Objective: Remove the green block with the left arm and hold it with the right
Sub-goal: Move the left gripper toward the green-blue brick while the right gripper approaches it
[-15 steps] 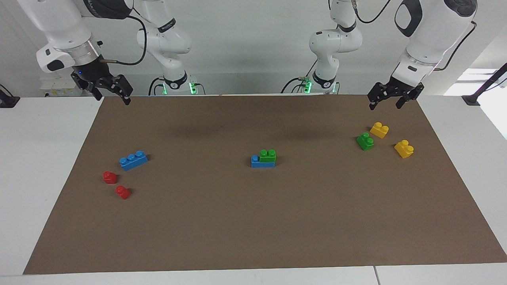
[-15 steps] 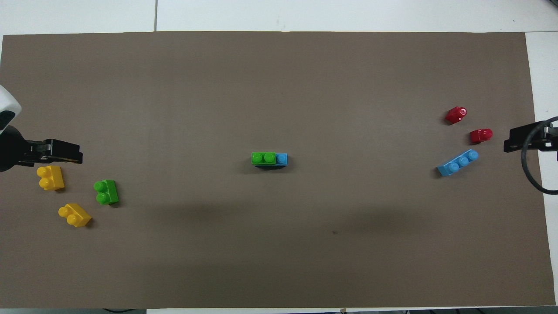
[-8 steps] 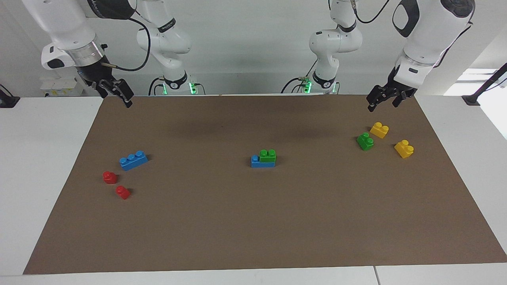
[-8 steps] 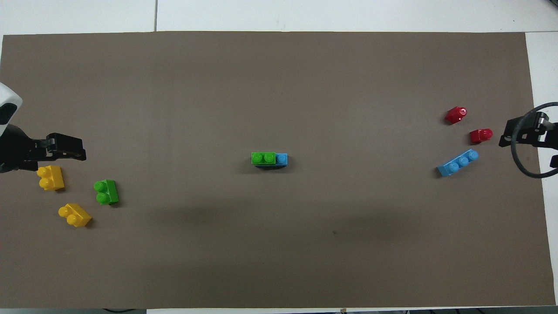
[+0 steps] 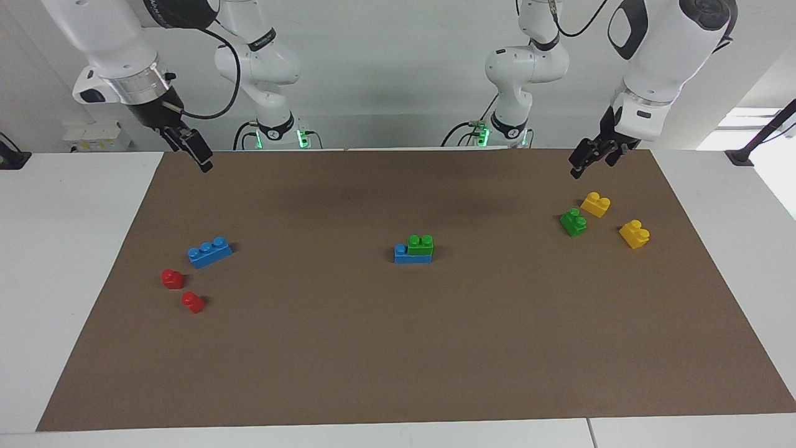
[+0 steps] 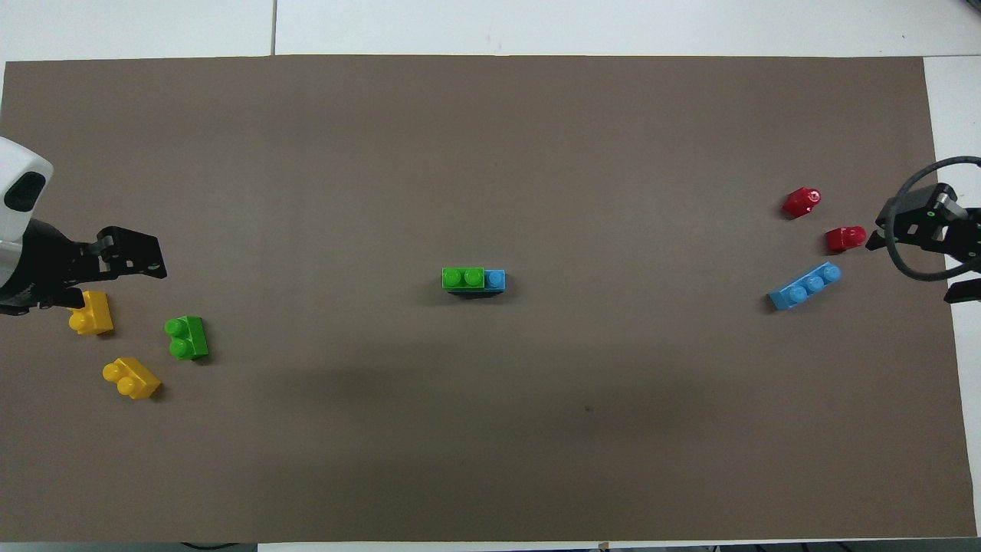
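Inspection of your desk (image 5: 74, 249): a brown mat (image 5: 398, 348) covers most of it, and all bricks lie on that mat.

The green block (image 5: 421, 244) sits at the centre of the mat, pressed onto a blue brick (image 5: 410, 256). It covers the part of that brick toward the left arm's end, leaving one blue stud bare toward the right arm's end. Neither gripper touches this pair.

Your left gripper (image 5: 589, 160) hangs in the air over the middle of the mat's end edge, at the left arm's end of the desk. Its jaws stand spread and hold nothing. Below it, a little nearer the robots, you have three loose bricks close together: a yellow brick (image 5: 595, 204), a second green brick (image 5: 573, 222) just beside it, and another yellow brick (image 5: 634, 234) nearest the end edge of the mat. In the overhead view the gripper's body overlaps the second yellow brick, but the facing view shows it raised clear.

Your right gripper (image 5: 198, 151) hangs over the middle of the opposite end edge, at the right arm's end. Its jaws are spread and empty. On the mat at that end lie a loose three-stud blue brick (image 5: 209, 251) and, farther from the robots, two small red pieces (image 5: 172, 278) (image 5: 193, 302), near one another but apart.
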### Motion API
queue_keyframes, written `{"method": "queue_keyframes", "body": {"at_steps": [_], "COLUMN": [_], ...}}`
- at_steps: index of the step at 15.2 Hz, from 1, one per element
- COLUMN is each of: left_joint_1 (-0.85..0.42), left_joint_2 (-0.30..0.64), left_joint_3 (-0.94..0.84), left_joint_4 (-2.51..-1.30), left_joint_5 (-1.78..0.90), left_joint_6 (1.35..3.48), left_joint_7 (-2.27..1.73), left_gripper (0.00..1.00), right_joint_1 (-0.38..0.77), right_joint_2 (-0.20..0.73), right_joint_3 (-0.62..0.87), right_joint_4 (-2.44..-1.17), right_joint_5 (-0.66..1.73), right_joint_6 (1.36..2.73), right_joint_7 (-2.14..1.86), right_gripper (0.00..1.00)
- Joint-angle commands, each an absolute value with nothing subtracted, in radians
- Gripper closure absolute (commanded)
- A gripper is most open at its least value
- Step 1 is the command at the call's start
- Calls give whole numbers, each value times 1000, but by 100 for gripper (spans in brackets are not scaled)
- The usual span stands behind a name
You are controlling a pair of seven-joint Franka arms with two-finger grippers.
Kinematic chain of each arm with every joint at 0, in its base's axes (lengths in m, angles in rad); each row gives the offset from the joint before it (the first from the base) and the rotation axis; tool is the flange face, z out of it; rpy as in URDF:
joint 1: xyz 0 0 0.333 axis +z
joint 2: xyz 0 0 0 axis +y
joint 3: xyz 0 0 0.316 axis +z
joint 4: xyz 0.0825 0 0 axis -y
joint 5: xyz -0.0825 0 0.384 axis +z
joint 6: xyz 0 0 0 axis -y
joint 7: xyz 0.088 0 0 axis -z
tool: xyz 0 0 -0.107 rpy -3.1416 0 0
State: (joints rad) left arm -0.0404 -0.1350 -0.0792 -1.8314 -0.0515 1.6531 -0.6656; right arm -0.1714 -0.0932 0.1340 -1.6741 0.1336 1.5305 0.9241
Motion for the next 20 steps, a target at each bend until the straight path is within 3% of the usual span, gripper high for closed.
{"method": "queue_keyframes", "body": {"at_steps": [1, 8, 12, 20], "left_joint_1": [-81, -155, -216, -319], "left_joint_2": [-178, -195, -198, -163], "left_joint_3": [-69, -69, -69, -69], "left_joint_4": [-1882, -1919, -1934, -1971], "left_joint_5": [-78, -95, -95, -117], "left_joint_6": [1666, 1715, 1764, 1850], "left_joint_7": [-874, -1289, -1630, -1867], "left_gripper": [0, 0, 0, 0], "right_joint_1": [-184, -186, -169, 3], "right_joint_2": [-88, -29, 57, 167], "right_joint_3": [132, 132, 132, 132], "right_joint_4": [-1681, -1739, -1744, -1753], "right_joint_5": [246, 472, 610, 759], "right_joint_6": [1526, 1574, 1629, 1860], "right_joint_7": [1143, 1359, 1368, 1371], "right_gripper": [5, 6, 6, 6]}}
